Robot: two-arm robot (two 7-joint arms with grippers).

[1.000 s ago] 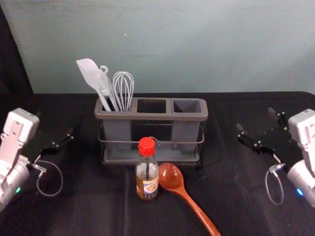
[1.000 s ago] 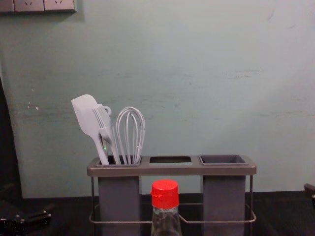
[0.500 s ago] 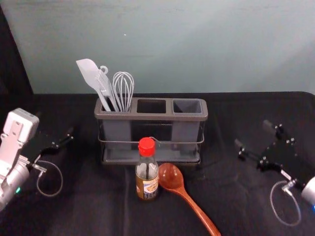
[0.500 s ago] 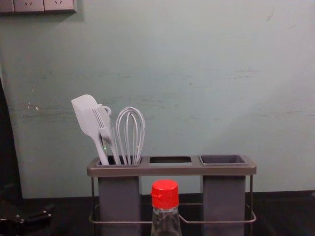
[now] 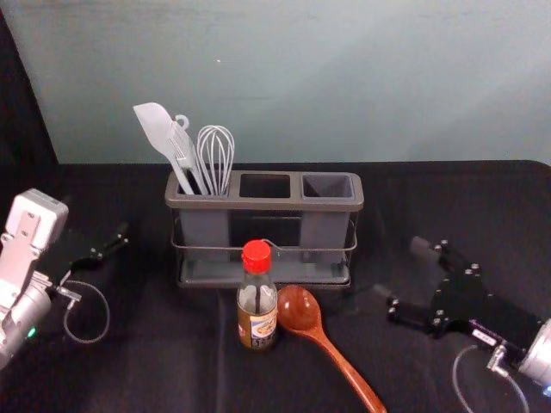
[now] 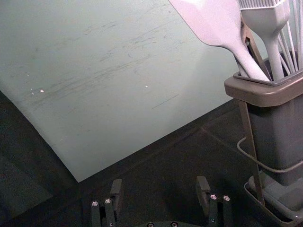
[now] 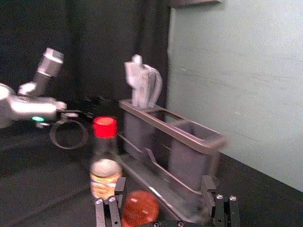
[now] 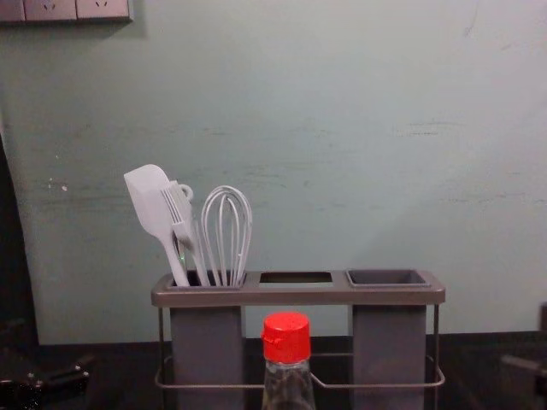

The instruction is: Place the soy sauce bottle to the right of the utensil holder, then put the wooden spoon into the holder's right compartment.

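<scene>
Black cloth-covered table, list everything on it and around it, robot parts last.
Grey-brown three-opening utensil holder: 1, table's middle
White flat spatula: 1, holder's left compartment
White bristled brush: 1, same compartment
White wire whisk: 1, same compartment
Clear glass bottle with red cap: 1, before the holder
Reddish-brown wooden spoon: 1, right of the bottle
Black cloth-covered table: 1, beneath these
Pale green wall: 1, behind
Pale socket panels: 3 showing, wall's upper left
Black curtain: left edge
Left gripper: 1, black, open, left of the holder
Right gripper: 1, black, open, right of the spoon
</scene>
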